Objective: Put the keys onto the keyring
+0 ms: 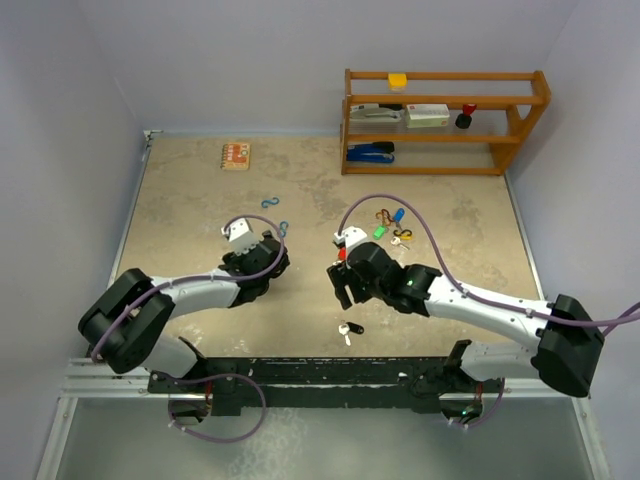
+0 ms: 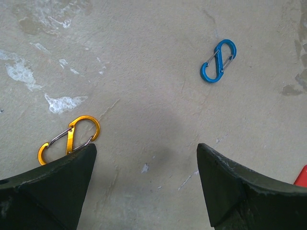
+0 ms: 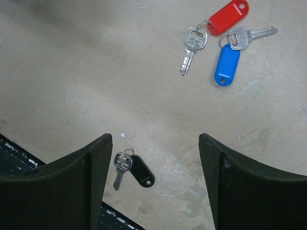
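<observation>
Under the right hand (image 3: pixel 154 139), what lies there?

Black-tagged key (image 3: pixel 132 170), flat on the worktop (image 3: pixel 72 72) between spread, empty fingers, closer to one finger than the other. Its blade runs roughly along the fingers' line, tag splayed aside.

And the left hand (image 2: pixel 146 146)?

Also wide apart, holding nothing. It hangs by an orange S-clip (image 2: pixel 69 139), with a blue S-clip (image 2: pixel 218 61) beyond. The left arm is nearer, I'd judge.

Room to work?

Smooth beige stone-look surface. The key sits near the dark front rail (image 3: pixel 14 151), with the red-tagged key (image 3: pixel 230 14) and blue-tagged key (image 3: pixel 226 64) well ahead.
</observation>
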